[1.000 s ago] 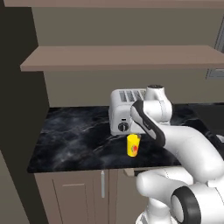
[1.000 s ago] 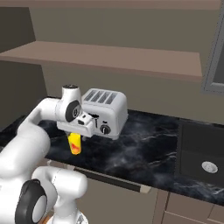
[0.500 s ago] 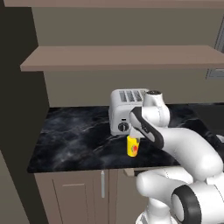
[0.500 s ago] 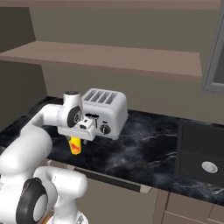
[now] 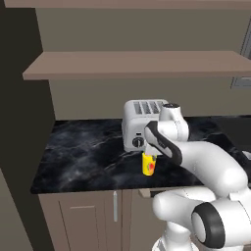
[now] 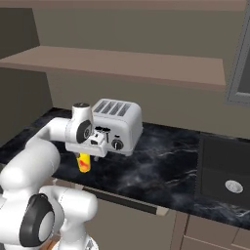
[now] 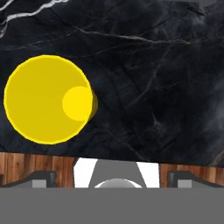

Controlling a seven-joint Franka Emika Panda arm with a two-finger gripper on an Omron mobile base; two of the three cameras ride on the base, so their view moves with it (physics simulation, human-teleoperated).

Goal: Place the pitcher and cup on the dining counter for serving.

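While the gripper (image 5: pixel 150 156) hangs directly over the cup (image 5: pixel 148 164), its fingers (image 7: pixel 40 179) are spread wide and nothing sits between them. Taking the silver four-slot toaster (image 5: pixel 142 125) as the landmark: the cup, a small bright yellow tumbler with a red-orange mark on its side, stands upright on the black marble worktop (image 5: pixel 88 157) just in front of the toaster, close to the worktop's front edge and not touching the toaster. In the right base view the cup (image 6: pixel 84 163) shows below the hand, in front of the toaster's (image 6: pixel 119 126) left end, with the gripper (image 6: pixel 93 152) just above its rim. Looking straight down from the hand, the cup's (image 7: pixel 47 99) round open mouth lies off to the left of the gripper's centre line, on the marble (image 7: pixel 153 87), with a strip of wooden floor (image 7: pixel 26 164) beyond the worktop's edge. Above the toaster, a brown wall shelf (image 5: pixel 137 66) runs along the back wall. Well to the right of the toaster, a dark sink basin with a round drain (image 6: pixel 233 186) is set into the worktop (image 6: pixel 161 171). Below and in front of the toaster, a taupe cabinet door (image 5: pixel 83 220) with a slim handle (image 5: pixel 115 206) closes off the space under the worktop.
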